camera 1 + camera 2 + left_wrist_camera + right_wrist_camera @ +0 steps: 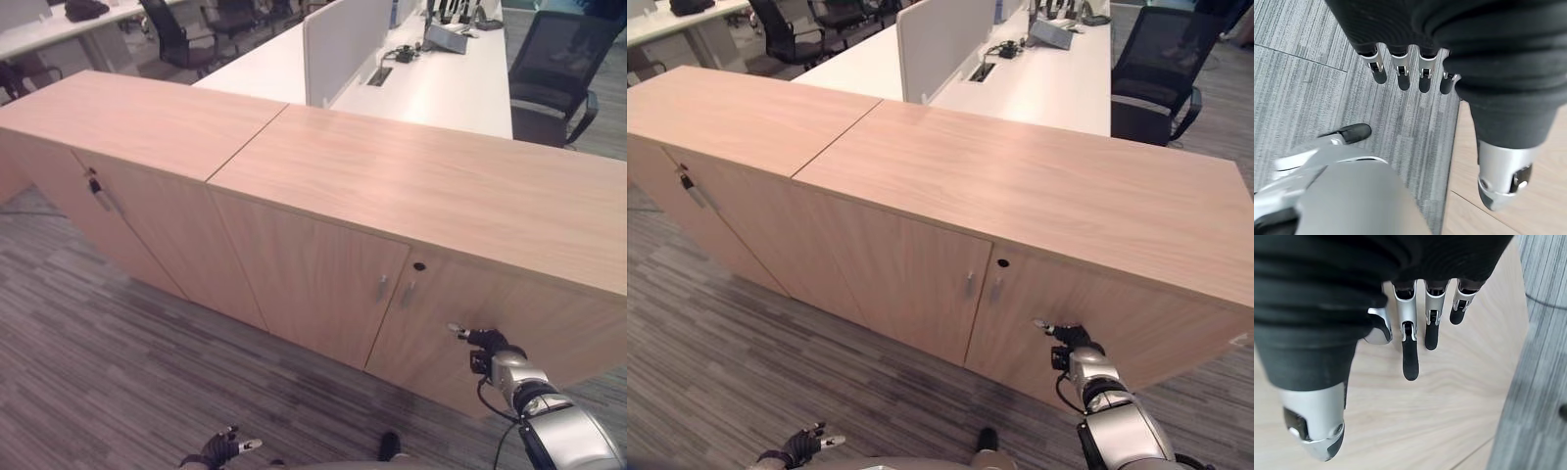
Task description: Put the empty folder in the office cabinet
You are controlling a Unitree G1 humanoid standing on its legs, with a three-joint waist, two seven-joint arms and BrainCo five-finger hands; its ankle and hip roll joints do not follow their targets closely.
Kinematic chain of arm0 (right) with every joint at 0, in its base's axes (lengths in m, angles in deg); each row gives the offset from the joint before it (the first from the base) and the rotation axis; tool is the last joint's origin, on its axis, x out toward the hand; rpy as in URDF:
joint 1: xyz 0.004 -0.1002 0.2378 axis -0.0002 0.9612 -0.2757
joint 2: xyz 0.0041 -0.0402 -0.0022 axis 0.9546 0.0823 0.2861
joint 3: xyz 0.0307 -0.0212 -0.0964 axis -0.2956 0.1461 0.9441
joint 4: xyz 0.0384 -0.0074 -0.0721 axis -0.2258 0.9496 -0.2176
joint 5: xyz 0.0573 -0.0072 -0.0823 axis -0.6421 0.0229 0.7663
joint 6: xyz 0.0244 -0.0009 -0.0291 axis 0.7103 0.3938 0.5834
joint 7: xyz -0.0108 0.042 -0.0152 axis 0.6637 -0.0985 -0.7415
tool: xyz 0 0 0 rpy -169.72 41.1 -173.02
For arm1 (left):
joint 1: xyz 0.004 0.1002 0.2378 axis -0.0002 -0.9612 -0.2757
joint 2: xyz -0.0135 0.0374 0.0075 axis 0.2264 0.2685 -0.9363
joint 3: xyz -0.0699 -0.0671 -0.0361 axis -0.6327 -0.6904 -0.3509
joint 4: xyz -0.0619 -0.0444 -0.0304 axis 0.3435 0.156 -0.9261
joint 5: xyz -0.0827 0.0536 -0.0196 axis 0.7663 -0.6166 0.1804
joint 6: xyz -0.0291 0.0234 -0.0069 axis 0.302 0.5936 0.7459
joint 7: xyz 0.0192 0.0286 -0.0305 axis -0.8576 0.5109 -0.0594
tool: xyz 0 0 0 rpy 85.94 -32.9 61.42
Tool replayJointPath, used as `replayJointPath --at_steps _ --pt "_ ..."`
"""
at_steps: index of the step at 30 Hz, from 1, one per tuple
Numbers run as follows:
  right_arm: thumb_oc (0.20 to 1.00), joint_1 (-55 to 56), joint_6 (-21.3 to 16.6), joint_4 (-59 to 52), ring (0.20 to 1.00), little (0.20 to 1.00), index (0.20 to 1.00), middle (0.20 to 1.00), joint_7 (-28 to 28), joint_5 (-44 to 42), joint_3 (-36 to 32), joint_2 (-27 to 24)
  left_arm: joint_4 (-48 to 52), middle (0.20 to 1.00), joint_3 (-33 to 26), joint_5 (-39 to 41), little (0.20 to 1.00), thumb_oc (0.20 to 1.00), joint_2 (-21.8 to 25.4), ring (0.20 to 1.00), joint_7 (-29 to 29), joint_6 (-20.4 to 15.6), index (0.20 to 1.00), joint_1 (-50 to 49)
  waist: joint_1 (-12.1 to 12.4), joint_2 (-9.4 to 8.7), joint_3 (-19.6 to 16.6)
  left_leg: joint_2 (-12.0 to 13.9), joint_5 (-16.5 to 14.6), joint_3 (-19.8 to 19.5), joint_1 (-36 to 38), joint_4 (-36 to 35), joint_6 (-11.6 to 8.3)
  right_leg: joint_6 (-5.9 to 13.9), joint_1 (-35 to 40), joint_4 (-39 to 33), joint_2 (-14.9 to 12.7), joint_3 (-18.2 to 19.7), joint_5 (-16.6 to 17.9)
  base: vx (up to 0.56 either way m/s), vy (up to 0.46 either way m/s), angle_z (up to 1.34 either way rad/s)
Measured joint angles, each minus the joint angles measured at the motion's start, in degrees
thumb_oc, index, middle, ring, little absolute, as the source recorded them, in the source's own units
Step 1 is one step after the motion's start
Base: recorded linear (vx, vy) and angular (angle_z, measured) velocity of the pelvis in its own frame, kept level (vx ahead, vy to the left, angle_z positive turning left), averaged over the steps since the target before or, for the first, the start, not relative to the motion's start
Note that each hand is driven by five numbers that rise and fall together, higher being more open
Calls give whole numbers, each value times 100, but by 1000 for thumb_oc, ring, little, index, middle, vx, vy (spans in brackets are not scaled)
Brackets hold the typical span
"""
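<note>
The closed cabinet doors point(304, 279) are blocking entry, handles point(394, 290) meeting at the seam. The right hand point(487, 341), fingers relaxed, is hovering just before the door at four o'clock. Open carpet point(108, 362) is lying free from six to nine o'clock.

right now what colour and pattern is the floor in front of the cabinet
Grey carpet with fine stripes, laid in tiles; clearest in the left wrist view.
</note>
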Motion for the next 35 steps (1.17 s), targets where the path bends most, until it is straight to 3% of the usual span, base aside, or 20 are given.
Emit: replayJointPath --at_steps 2,5,7,8,9,11,14,15,16,17,18,19,20,21,22,23,25,29,35 --pt "1000 794 -198 -1235 1000 1000 1000 1000 15 7 96 291 13 1000 -207 6 1000 1000 -176 1000 -11 -2 1000 38 -195 49 -5 -21 -10 161 48 -4 -11 6 -49 -17 43 163 43 -13 85 -40" --pt "1000 1671 -407 -1829 1000 1000 1000 1000 115 118 115 692 25 1000 -322 -5 1000 1000 -172 1000 -45 -4 1000 170 -377 -54 -32 -95 -54 337 132 -6 -45 28 -58 -21 1 310 54 -12 78 -28" --pt "1000 2019 -339 -1741 1000 1000 1000 1000 194 263 165 875 56 1000 -401 -9 1000 1000 -156 1000 -53 -7 1000 202 -410 -145 -2 -165 -84 482 203 -6 -8 91 -114 -27 -95 384 -12 -30 100 -44" --pt "1000 2254 -342 -1600 1000 1000 1000 1000 238 310 137 974 56 1000 -396 -14 1000 1000 -156 1000 -64 4 1000 246 -519 -156 18 -185 -122 637 195 -8 37 290 -207 -26 -139 394 -248 -75 137 -51" --pt "1000 2356 -350 -1576 1000 1000 1000 1000 256 374 59 1014 66 1000 -378 -23 1000 1000 -146 1000 -76 2 1000 261 -537 -118 8 -178 -94 687 139 -9 93 321 -210 18 -140 376 -280 -68 99 -44" --pt "1000 2732 -325 -1460 1000 1000 1000 1000 347 609 130 1143 63 1000 -360 -44 1000 1000 -68 1000 -95 3 1000 281 -648 -343 0 -283 -96 764 162 -8 127 345 -303 79 -251 402 -165 -93 69 -22" --pt "1000 2841 -251 -1294 1000 1000 1000 1000 386 764 148 1146 54 1000 -169 -124 1000 1000 -80 1000 -100 0 1000 336 -816 -514 58 -466 -113 848 208 -2 211 384 -447 314 -339 524 -194 -171 107 -22" --pt "1000 2726 -278 -1053 1000 1000 1000 1000 390 857 149 1219 70 1000 -95 -121 1000 1000 -52 1000 -103 1 1000 386 -947 -681 134 -627 -136 905 223 72 246 536 -676 694 -429 814 126 -232 134 -34" --pt "1000 2608 -281 -785 1000 1000 1000 1000 386 924 148 1292 52 1000 -99 -120 1000 1000 -54 1000 -124 5 1000 468 -962 -742 202 -689 -182 1056 204 134 310 479 -828 781 -429 900 407 -195 106 -85" --pt "1000 2369 -288 -503 1000 1000 1000 1000 403 958 157 1335 15 1000 -117 -119 1000 1000 -64 1000 -129 6 1000 567 -959 -652 254 -668 -250 1285 52 255 457 387 -972 420 -281 928 1271 -140 65 -113" --pt "1000 2155 -325 -204 1000 1000 1000 1000 381 970 159 1354 -167 1000 -290 -116 1000 1000 39 1000 -175 -1 1000 733 -951 -591 283 -503 -251 1507 -138 313 521 172 -1020 540 -169 569 903 -28 -34 -83" --pt "1000 2219 -238 -39 1000 1000 1000 1000 381 972 151 1249 -201 1000 -358 -115 1000 1000 36 1000 -217 -22 1000 783 -890 -314 270 -235 -103 1524 -136 169 475 96 -1010 1793 77 15 -365 108 -104 -54" --pt "1000 2238 -253 -58 1000 1000 1000 1000 377 1039 147 1136 -160 1000 -354 -112 1000 1000 133 1000 -219 -95 1000 684 -661 -211 276 -104 56 1594 106 60 396 160 -323 2371 -2 -632 -1307 130 -133 -21" --pt "1000 2220 -295 -17 1000 1000 1000 1000 385 1117 150 1130 -218 1000 -376 -111 1000 1000 121 1000 -225 -87 1000 593 -607 -217 240 -112 47 1600 161 57 382 208 76 1920 -19 -636 -1435 128 -104 -35" --pt "1000 2168 -285 19 1000 1000 1000 1000 385 1149 171 1138 -230 1000 -374 -110 1000 1000 121 1000 -226 -86 1000 467 -591 -250 175 -165 35 1604 168 57 348 229 386 1281 -3 -408 -1390 23 -47 -18" --pt "1000 2113 -282 -1 1000 1000 1000 1000 391 1164 201 1137 -273 1000 -371 -111 1000 1000 140 1000 -233 -75 1000 384 -583 -298 135 -214 67 1620 182 55 298 61 599 820 35 -297 -1269 23 -36 -15" --pt "1000 2079 -286 -43 1000 1000 1000 1000 391 1199 260 1084 -275 1000 -310 -113 1000 1000 -55 1000 -206 -48 1000 203 -571 -119 84 -166 98 1533 192 55 284 -74 726 505 151 -208 -1028 28 -46 -18" --pt "1000 2076 -284 -52 1000 1000 1000 1000 432 1199 349 1020 -263 1000 -142 -126 1000 1000 -395 1000 -178 -12 1000 59 -572 41 -40 -46 107 1344 185 101 224 -120 872 258 296 -211 -939 22 -51 -3" --pt "1000 2174 -283 -36 1000 1000 1000 1000 456 1199 364 966 -257 1000 -139 -133 1000 1000 -327 1000 -164 -13 1000 116 -626 -36 -79 -79 142 1316 105 99 161 -49 846 149 252 -193 -832 13 -33 0"
